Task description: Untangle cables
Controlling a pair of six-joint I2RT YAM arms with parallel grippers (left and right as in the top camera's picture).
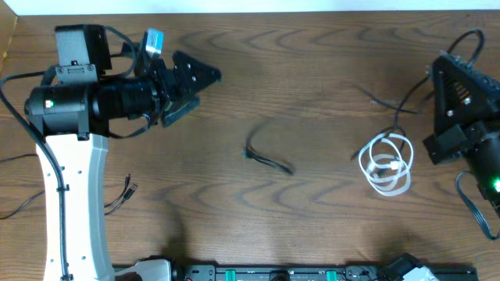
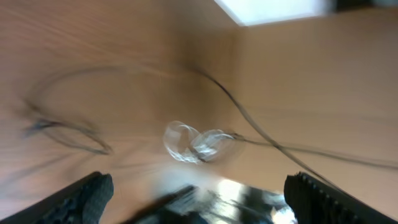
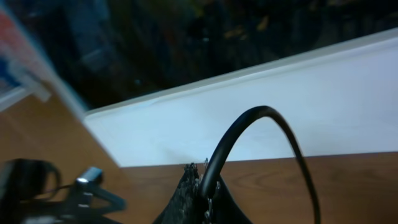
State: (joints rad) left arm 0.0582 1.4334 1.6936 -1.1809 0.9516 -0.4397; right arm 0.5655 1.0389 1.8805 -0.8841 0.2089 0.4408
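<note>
A brown wood-grain tabletop (image 1: 312,78) is lying under even light, with a dim room beyond it.

The tabletop is spreading out on every side of the left hand (image 2: 199,208), its grain running in long dark swirls. Far ahead of that hand, a bright white patch (image 2: 273,9) is showing past the tabletop's edge. Beyond the right hand (image 3: 200,186), a broad white surface (image 3: 298,118) is showing past the edge, and behind it a dark, blurred space (image 3: 205,37) is filling the upper view.
</note>
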